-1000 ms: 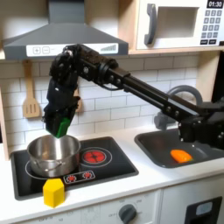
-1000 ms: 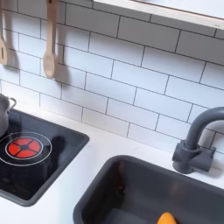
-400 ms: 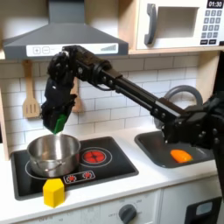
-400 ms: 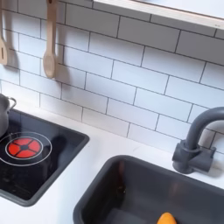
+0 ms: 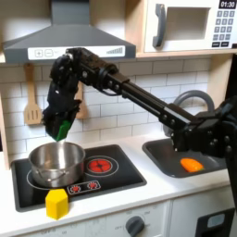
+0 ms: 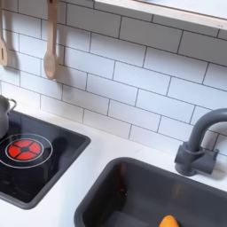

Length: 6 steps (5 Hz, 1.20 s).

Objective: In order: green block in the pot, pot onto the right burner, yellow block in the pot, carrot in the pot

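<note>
**Pincer holds green block over pot, drop not yet made**

First exterior view: pincer point(image 5: 62, 128) points down, clamped on the green block point(image 5: 63, 130), which shows as a dark green bit between the fingertips. The pot point(image 5: 56, 163) lies straight below it, on the left burner in the first exterior view; block is clear above the rim, not touching. Judged: release goes straight down, no sideways shift needed. Pot shiny silver, low walls, looks empty. Yellow block point(image 5: 57, 203) sits on the table edge in front of the stove, near the pot. Carrot point(image 5: 191, 165) orange, lying in the sink point(image 5: 163, 154), well apart at the first exterior view's right.

Second exterior view: pot point(image 6: 3, 115) edge at the left border, red burner ring point(image 6: 23, 148) beside it, carrot point(image 6: 168, 222) tip in the sink point(image 6: 115, 191) at the bottom edge.
</note>
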Available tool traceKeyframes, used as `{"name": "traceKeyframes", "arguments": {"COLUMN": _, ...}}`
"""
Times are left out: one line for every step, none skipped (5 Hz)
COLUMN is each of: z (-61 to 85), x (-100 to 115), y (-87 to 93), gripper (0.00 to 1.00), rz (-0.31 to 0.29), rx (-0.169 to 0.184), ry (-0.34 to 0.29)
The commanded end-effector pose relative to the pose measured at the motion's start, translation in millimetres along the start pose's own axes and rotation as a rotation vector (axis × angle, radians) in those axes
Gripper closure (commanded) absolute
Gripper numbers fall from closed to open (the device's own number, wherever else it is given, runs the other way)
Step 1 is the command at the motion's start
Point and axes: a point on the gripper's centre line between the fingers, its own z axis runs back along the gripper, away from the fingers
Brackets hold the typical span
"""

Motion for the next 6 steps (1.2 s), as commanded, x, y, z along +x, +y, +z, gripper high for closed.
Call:
{"name": "traceKeyframes", "arguments": {"z": -5.1, "x": -3, "y": -0.1, "gripper": 0.00, "rz": 0.001, "rx": -0.003, "ry": 0.012}}
{"name": "traceKeyframes", "arguments": {"z": -5.3, "x": -3, "y": -0.3, "gripper": 0.00, "rz": 0.000, "rx": -0.003, "ry": 0.010}}
{"name": "traceKeyframes", "arguments": {"z": -5.3, "x": -6, "y": -3.2, "gripper": 0.00, "rz": -0.009, "rx": -0.011, "ry": 0.015}}
{"name": "traceKeyframes", "arguments": {"z": -1.3, "x": -14, "y": -8.3, "gripper": 0.00, "rz": -0.040, "rx": -0.024, "ry": 0.014}}
{"name": "traceKeyframes", "arguments": {"z": 1.0, "x": -20, "y": -12.2, "gripper": 0.00, "rz": -0.061, "rx": -0.038, "ry": 0.018}}
{"name": "traceKeyframes", "arguments": {"z": 5.6, "x": -26, "y": -9.8, "gripper": 0.00, "rz": -0.096, "rx": -0.055, "ry": 0.023}}
